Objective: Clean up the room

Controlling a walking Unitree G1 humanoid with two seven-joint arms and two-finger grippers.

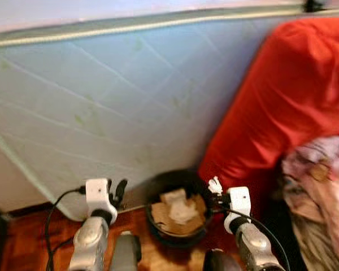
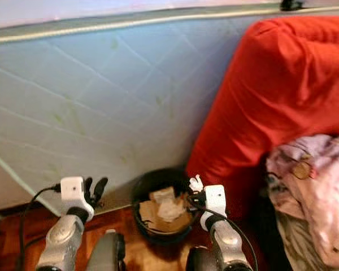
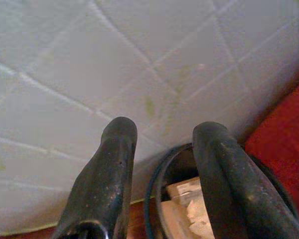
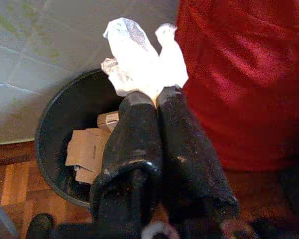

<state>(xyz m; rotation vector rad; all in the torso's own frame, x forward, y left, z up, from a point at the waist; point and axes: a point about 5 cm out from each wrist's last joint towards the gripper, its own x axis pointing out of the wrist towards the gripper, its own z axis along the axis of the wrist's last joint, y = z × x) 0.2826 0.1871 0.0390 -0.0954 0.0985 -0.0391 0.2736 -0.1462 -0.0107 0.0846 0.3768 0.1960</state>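
Observation:
A black round bin [image 1: 161, 195] stands on the wooden floor against the pale blue mattress side, with cardboard pieces and crumpled paper [image 1: 178, 212] inside. My right gripper [image 4: 156, 102] is shut on a crumpled white paper wad [image 4: 139, 57], held just over the bin's right rim [image 1: 214, 185]. My left gripper [image 3: 162, 144] is open with nothing between its fingers, to the left of the bin and close to the mattress [image 1: 117, 191].
The mattress [image 1: 118, 96] fills the space ahead. A red padded cushion stands at the right, touching the bin's side. A heap of pale patterned clothes [image 1: 322, 186] lies at the far right. Wooden floor [image 1: 28, 237] runs under my arms.

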